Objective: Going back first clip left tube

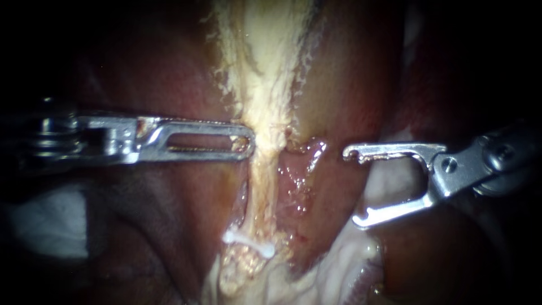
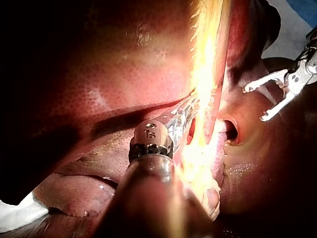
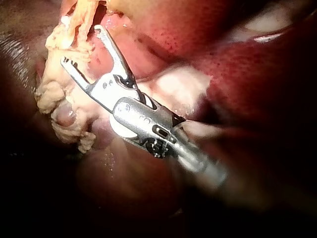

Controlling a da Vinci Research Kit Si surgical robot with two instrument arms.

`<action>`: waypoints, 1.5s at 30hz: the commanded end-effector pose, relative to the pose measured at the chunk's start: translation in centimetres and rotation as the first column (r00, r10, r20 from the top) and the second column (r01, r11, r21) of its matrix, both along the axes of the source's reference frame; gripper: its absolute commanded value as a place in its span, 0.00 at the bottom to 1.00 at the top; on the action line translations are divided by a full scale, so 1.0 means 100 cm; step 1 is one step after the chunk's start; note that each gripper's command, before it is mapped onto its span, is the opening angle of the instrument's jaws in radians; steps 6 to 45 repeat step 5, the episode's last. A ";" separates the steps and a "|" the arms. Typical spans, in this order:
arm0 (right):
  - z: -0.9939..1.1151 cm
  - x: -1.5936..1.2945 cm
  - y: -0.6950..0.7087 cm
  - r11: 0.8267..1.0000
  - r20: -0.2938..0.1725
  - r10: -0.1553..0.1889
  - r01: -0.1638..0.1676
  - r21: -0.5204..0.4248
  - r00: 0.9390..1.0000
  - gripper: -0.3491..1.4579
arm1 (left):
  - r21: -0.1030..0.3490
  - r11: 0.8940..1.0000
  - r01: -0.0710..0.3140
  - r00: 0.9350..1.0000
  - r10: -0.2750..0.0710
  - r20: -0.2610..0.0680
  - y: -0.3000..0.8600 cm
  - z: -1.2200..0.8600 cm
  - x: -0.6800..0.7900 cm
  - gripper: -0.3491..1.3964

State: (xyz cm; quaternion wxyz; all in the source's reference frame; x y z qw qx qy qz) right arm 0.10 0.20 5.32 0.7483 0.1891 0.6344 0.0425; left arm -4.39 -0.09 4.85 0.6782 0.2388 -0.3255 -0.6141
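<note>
My left instrument (image 1: 248,141) has its jaws clamped on the pale tube (image 1: 261,175), tensioning it above the white clip (image 1: 248,244). My right instrument (image 1: 353,186) stands clear beside it, jaws wide apart and empty, so nothing snags the clip.

The silver, slot-ended left instrument (image 1: 248,141) is bright polished metal, smeared brown in places; behind the slotted part the metal is darker and ribbed. The silver right instrument (image 1: 353,186), its two thin hooked jaws standing apart, is the same bare metal, smooth and mirror-bright, with a round screw head at the hinge. The pale yellow fibrous tube (image 1: 264,113) looks rough and frayed, matt along its crumbly edges. The small white clip (image 1: 248,243) across it seems to be smooth plastic, faintly glossy. The dark red-brown liver (image 2: 124,74) is wet and shiny, its surface finely stippled.
</note>
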 end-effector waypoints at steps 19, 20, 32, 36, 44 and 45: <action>0.0000 0.0004 0.0001 1.000 -0.001 0.005 -0.005 0.001 1.000 0.52 | 0.000 1.000 -0.001 1.000 0.001 0.001 0.0000 -0.0001 0.0000 0.00; 0.0000 0.0004 0.0001 1.000 -0.001 0.005 -0.005 0.001 1.000 0.52 | 0.000 1.000 -0.001 1.000 0.001 0.001 0.0000 -0.0001 0.0000 0.00; 0.0000 0.0004 0.0001 1.000 -0.001 0.005 -0.005 0.001 1.000 0.52 | 0.000 1.000 -0.001 1.000 0.001 0.001 0.0000 -0.0001 0.0000 0.00; 0.0000 0.0004 0.0001 1.000 -0.001 0.005 -0.005 0.001 1.000 0.52 | 0.000 1.000 -0.001 1.000 0.001 0.001 0.0000 -0.0001 0.0000 0.00; 0.0000 0.0004 0.0001 1.000 -0.001 0.005 -0.005 0.001 1.000 0.52 | 0.000 1.000 -0.001 1.000 0.001 0.001 0.0000 -0.0001 0.0000 0.00; 0.0000 0.0004 0.0001 1.000 -0.001 0.005 -0.005 0.001 1.000 0.52 | 0.000 1.000 -0.001 1.000 0.001 0.001 0.0000 -0.0001 0.0000 0.00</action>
